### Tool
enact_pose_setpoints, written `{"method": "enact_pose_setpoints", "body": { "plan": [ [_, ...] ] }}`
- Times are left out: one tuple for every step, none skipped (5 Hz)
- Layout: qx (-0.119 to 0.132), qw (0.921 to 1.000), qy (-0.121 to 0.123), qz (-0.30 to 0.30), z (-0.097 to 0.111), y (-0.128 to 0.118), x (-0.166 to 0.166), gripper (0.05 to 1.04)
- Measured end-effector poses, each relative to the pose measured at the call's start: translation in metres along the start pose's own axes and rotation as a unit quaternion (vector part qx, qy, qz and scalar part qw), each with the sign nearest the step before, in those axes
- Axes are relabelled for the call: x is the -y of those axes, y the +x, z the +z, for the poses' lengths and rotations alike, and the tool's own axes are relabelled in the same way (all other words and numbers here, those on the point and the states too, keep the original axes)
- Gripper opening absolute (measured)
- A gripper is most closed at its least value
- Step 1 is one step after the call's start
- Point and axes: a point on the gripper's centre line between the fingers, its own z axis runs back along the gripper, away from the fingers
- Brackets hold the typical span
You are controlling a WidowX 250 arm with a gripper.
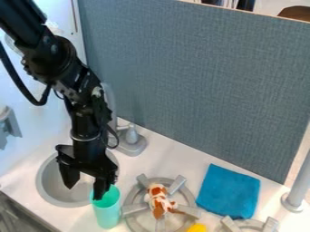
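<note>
At the far left we see a grey fixture (8, 127) against the pale back wall. Next comes the round grey sink (48, 183), set into the white counter (172, 156). The black arm (84, 95) comes down from the upper left, and its gripper (84, 192) hangs over the right part of the sink. We see its two fingers spread well apart, with nothing pinched between them. The left one points down over the basin, while the right one overlaps the left side of the mouth of a mint-green cup (107, 216). We cannot tell whether that finger touches the rim or dips inside. The cup stands upright just beside the sink, at its lower right.

Behind the cup, we find the grey faucet (131, 138) at the sink's upper right. To the right of the cup, a white and brown toy dog (158, 199) lies on a round grey burner (132, 197). A yellow thing (196, 228) sits near the burner's lower right, partly cut off by the bottom edge. Farther right, a blue cloth (228, 191) lies flat on the counter, behind a second burner (270, 224). A grey post (298, 186) stands at the right edge, and a blue-grey panel (200, 86) rises behind the counter.
</note>
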Motion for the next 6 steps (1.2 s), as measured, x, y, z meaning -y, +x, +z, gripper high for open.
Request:
{"method": "enact_pose_setpoints", "body": {
  "plan": [
    [-0.012, 0.9999, -0.001, -0.001, -0.006, -0.003, 0.001, 0.998],
    [-0.010, 0.9999, -0.005, -0.007, -0.008, 0.003, 0.001, 0.998],
    [-0.009, 0.9999, -0.006, -0.006, -0.011, 0.010, 0.000, 0.998],
    [-0.025, 0.9997, 0.003, 0.001, -0.021, 0.014, -0.005, 0.998],
    [-0.041, 0.9991, 0.013, 0.003, -0.032, 0.017, -0.008, 0.998],
    [-0.044, 0.9989, 0.015, 0.003, -0.036, 0.020, -0.009, 0.992]
  ]
}}
